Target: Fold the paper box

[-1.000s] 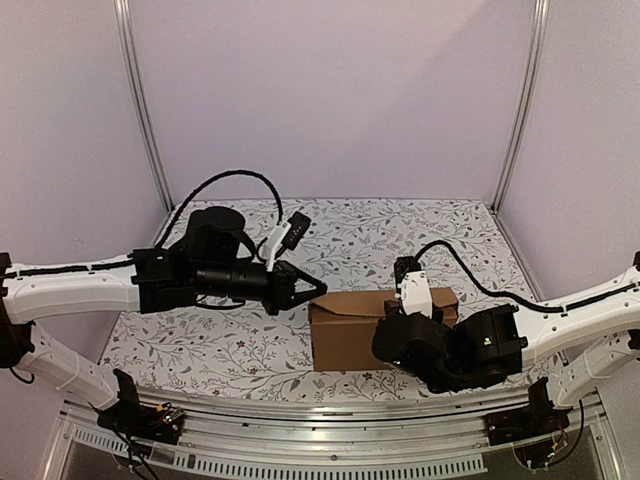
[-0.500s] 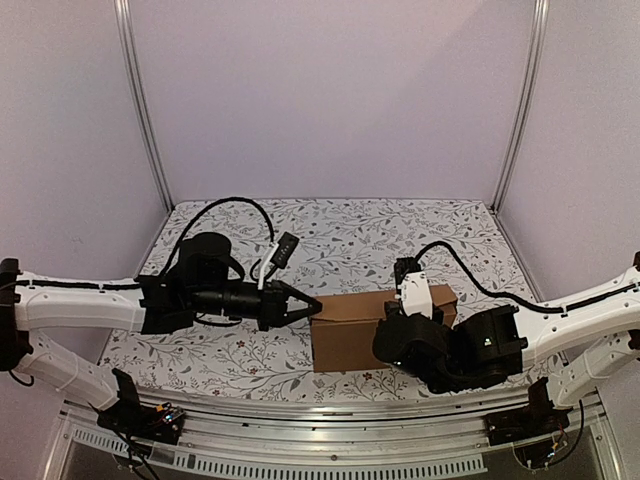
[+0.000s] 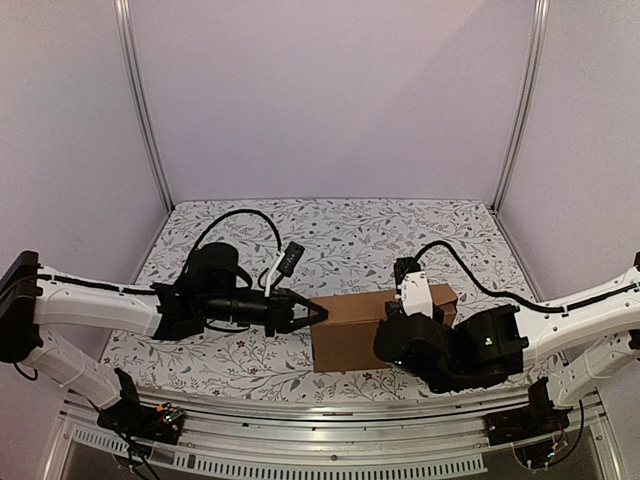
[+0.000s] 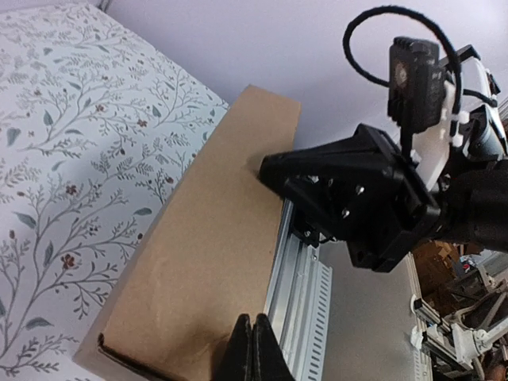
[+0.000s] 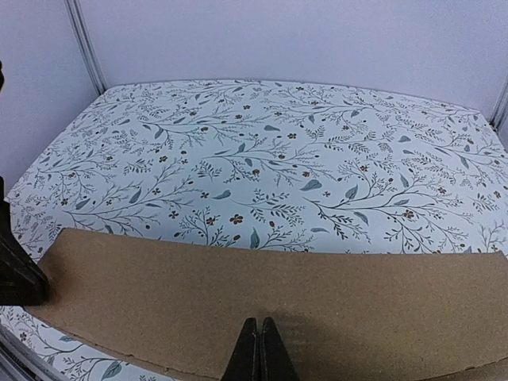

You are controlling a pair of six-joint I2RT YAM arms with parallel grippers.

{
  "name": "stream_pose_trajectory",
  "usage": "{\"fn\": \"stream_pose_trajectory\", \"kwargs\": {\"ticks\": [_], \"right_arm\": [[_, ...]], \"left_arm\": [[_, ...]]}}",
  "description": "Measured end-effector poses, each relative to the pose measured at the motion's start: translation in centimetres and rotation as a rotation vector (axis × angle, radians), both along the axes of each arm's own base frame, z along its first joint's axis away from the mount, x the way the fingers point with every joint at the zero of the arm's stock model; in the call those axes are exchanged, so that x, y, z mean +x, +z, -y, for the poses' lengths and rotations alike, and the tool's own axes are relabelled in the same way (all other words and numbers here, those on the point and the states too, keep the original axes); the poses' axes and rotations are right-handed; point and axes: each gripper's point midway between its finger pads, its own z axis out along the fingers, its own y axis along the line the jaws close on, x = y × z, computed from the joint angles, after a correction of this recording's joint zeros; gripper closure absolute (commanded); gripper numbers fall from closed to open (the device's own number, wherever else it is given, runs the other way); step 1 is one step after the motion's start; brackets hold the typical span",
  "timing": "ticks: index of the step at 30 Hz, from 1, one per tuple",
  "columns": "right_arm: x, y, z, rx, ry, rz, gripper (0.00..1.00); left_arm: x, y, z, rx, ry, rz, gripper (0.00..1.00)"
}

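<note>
The paper box [image 3: 350, 325] is plain brown cardboard, folded into a closed rectangular shape near the table's front edge. My left gripper [image 3: 320, 312] is shut and empty, its tips resting on the box's top at its left end; in the left wrist view the closed tips [image 4: 251, 337] press on the brown top face [image 4: 214, 238]. My right gripper [image 5: 259, 340] is shut and empty, its tips resting on the box's top [image 5: 278, 294]. In the top view the right arm's black wrist [image 3: 445, 350] covers the box's right front part.
The floral tablecloth [image 3: 340, 240] stretches behind the box to the lilac back wall. An aluminium rail [image 3: 330, 420] runs along the near table edge, close under the box; it shows in the left wrist view [image 4: 298, 278]. Upright frame posts [image 3: 140, 100] stand at the back corners.
My left arm has swung lower and nearer, bringing its shut gripper down from above the box's left corner onto the box top. The right arm and the box have stayed put.
</note>
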Motion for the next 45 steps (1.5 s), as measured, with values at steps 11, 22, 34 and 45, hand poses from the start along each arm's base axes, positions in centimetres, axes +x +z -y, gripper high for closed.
{"fn": "stream_pose_trajectory", "kwargs": {"ticks": [11, 22, 34, 45], "right_arm": [[0.0, 0.0, 0.1, -0.005, -0.001, 0.001, 1.0], [0.1, 0.3, 0.1, -0.037, 0.045, -0.018, 1.0], [1.0, 5.8, 3.2, -0.023, 0.172, -0.05, 1.0], [2.5, 7.8, 10.4, -0.03, 0.102, -0.06, 1.0]], "left_arm": [[-0.6, -1.4, -0.7, -0.096, 0.003, -0.048, 1.0], [0.9, 3.2, 0.1, 0.006, 0.02, 0.033, 1.0], [1.3, -1.2, 2.2, 0.109, -0.033, -0.028, 1.0], [1.5, -1.3, 2.4, 0.106, -0.03, -0.013, 1.0]]}}
